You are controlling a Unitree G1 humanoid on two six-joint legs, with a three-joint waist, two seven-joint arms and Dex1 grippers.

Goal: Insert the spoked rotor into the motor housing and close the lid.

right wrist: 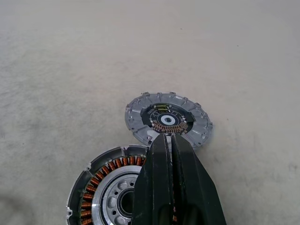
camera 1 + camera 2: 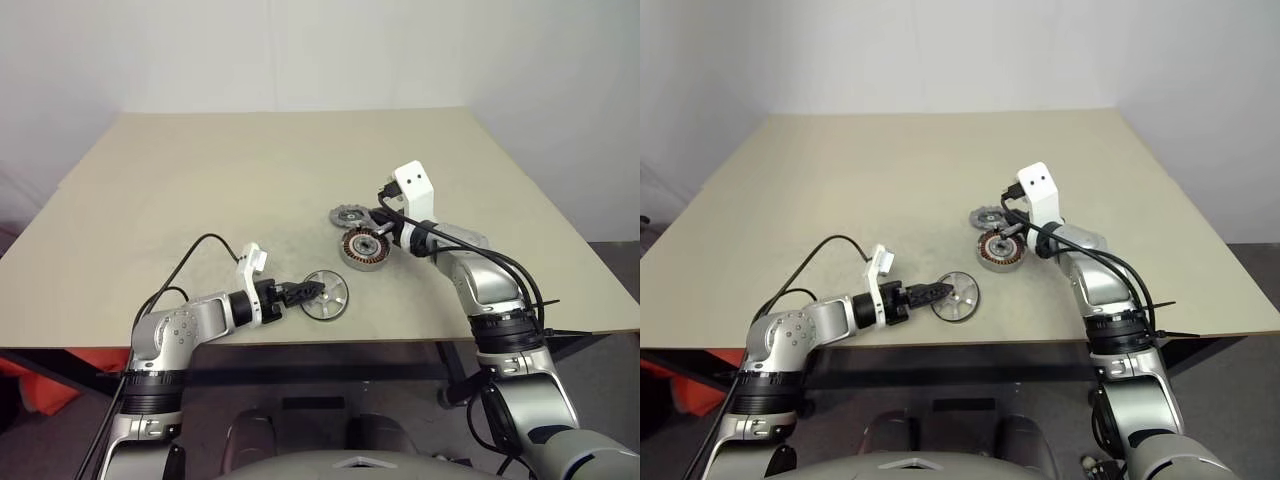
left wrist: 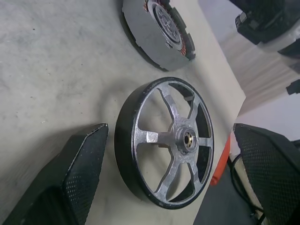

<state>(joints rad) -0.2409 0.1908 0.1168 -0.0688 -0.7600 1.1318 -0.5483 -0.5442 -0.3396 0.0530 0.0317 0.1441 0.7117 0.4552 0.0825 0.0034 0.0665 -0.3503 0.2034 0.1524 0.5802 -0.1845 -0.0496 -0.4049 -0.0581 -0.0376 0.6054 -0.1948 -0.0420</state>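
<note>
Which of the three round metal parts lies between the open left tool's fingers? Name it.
The spoked rotor, nearest the table's front edge. It alone has open spokes; the motor housing shows copper windings, and the lid is notched.

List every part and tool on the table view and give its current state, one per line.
Spoked rotor: flat on the table, between the left tool's open fingers, not gripped.
Motor housing: on the table, windings exposed, no rotor inside.
Lid: off, lying on the table right beside the housing.
Left tool: open, at the rotor.
Right tool: shut, empty, over the housing.
</note>
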